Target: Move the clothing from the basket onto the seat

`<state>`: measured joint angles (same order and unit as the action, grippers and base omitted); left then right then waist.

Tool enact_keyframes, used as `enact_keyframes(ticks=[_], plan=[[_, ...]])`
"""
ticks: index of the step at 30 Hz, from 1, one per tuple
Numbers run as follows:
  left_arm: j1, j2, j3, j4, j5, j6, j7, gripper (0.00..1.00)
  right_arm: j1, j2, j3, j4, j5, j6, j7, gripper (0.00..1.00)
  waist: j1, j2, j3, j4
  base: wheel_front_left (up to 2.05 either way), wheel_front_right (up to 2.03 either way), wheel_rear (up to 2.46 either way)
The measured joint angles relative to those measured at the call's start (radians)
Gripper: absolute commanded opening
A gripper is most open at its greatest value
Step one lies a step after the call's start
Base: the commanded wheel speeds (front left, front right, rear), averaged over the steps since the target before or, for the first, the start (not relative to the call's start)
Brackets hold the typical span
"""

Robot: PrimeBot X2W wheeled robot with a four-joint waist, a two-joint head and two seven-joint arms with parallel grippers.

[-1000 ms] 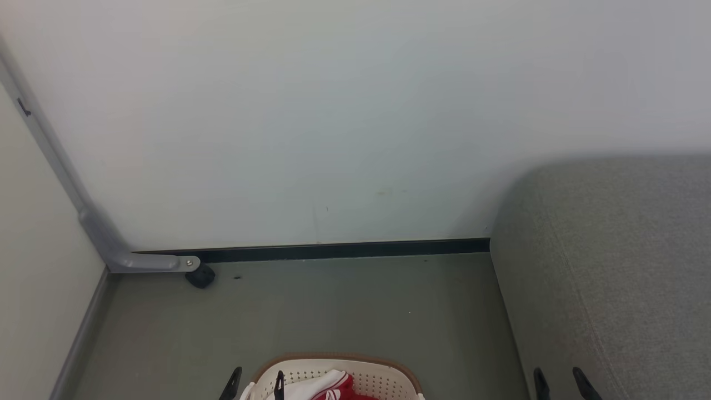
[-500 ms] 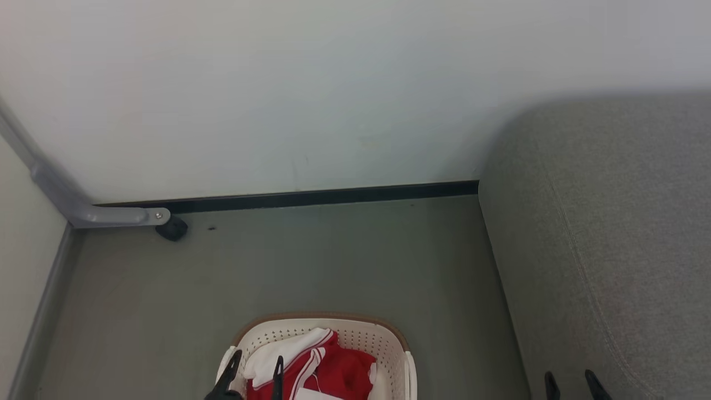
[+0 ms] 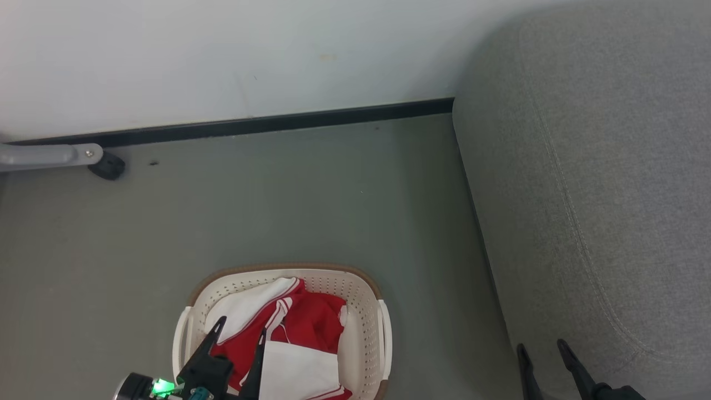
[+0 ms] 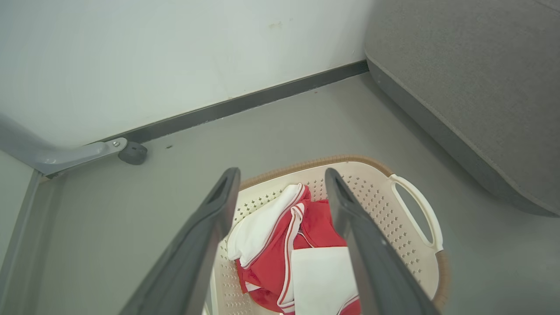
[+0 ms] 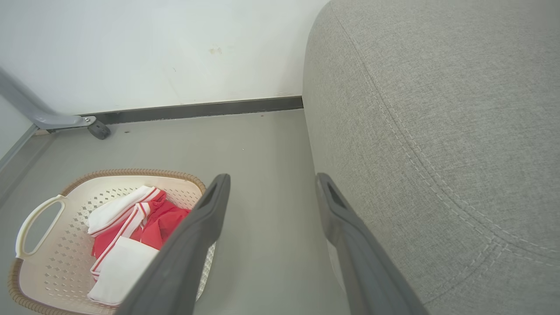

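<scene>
Now, clothing [image 3: 300, 328]: crumpled in a loose heap inside the basket [image 3: 364, 316]; white panel at the far left, red folds in the middle, a flat white panel at the near side; number of pieces not to be told; none on the seat yet.
Basket: on the grey floor [image 3: 278, 211], to the left of the seat and apart from it; perforated cream walls, brown rim, a loop handle on each side.
Seat [image 3: 600, 166]: broad grey cushion at the right, bare in the part shown, stitched seam curving round its corner.
Left gripper [image 3: 242, 328]: poised over the near-left part of the basket, fingers spread wide with nothing between them; contact with the fabric not apparent.
Right gripper [image 3: 541, 345]: beside the near flank of the seat, fingers parted and empty.
Handling (judgement): soft, limp and light; likely to drape and trail when lifted; smooth sports fabric, perhaps slippery; not fragile.
Where to take hold (judgement): at a raised fold, such as the striped red-and-white crease near the middle of the heap; several layers pinched deep rather than one flat panel.
Risk (judgement): a hem snagging on the rim, or a second piece dragged along; a high lift advisable before crossing to the seat.
</scene>
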<state>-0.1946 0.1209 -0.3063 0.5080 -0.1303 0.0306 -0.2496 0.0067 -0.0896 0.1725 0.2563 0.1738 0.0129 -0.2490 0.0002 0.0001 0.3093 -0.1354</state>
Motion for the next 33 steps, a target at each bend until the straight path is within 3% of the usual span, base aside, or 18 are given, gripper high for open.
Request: enact_keyframes(ticks=[19, 33], plan=[[-0.293, 0.137, -0.047, 0.274, 0.135, -0.041, 0.036, 1.0, -0.108, 0.037, 0.061, -0.071, -0.014, -0.005, 0.0, 1.0, 0.0001, 0.0001, 0.29, -0.149, 0.0, 0.0, 0.0], [-0.417, 0.124, -0.007, 0.472, 0.116, -0.034, 0.147, 1.0, -0.139, 0.044, 0.085, -0.07, -0.005, -0.022, 0.0, 1.0, -0.0001, 0.0001, 0.422, -0.232, 0.0, 0.0, 0.0]])
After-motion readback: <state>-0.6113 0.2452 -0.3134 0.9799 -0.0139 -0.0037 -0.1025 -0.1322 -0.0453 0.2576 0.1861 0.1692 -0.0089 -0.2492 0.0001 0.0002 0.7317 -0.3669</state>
